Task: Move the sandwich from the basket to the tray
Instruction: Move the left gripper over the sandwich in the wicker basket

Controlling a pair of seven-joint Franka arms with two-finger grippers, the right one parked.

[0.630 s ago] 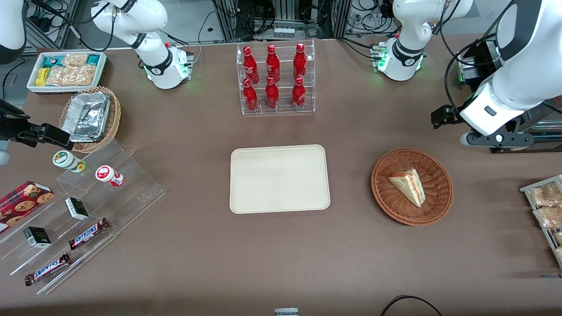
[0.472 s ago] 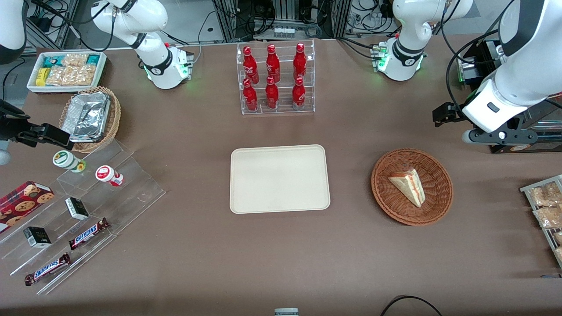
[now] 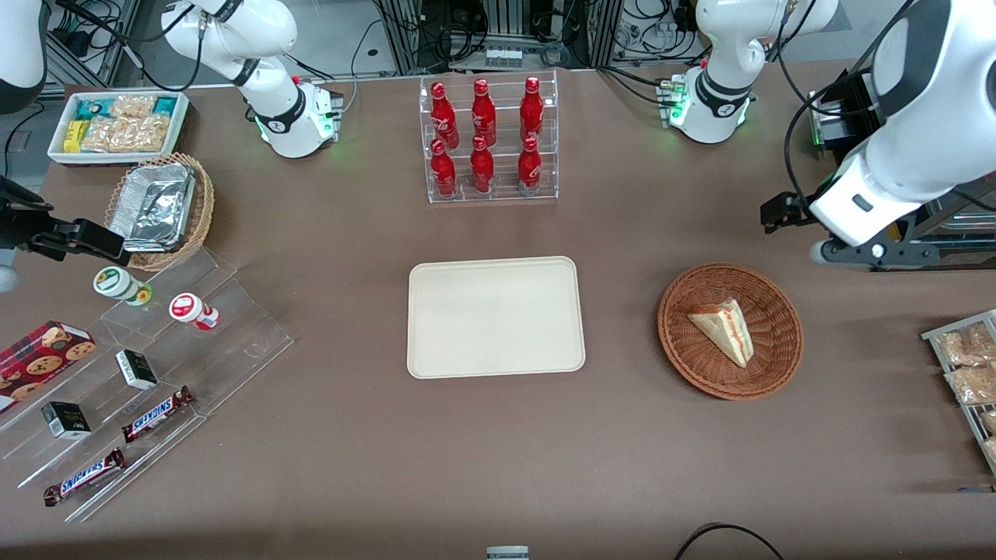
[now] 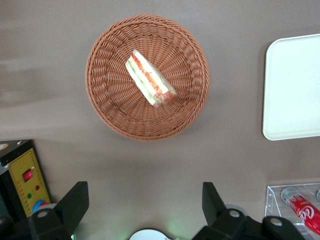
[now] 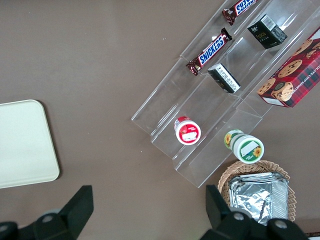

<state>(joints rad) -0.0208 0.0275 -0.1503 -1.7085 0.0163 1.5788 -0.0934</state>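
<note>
The sandwich, a pale wedge with red and green filling, lies in the round reddish-brown basket. In the left wrist view the sandwich rests across the basket floor. The cream tray sits mid-table beside the basket, with nothing on it; one edge of the tray shows in the left wrist view. My left gripper hangs above the table, farther from the front camera than the basket and apart from it. The gripper is open, its fingers wide apart with only bare table between them.
A clear rack of red bottles stands farther back than the tray. Toward the parked arm's end are acrylic steps with snacks, a tan basket of foil containers and a white snack bin. Packets lie at the working arm's end.
My left arm's wrist has swung slightly, first away from the basket, then back toward it. The sandwich, basket and tray have not moved.
</note>
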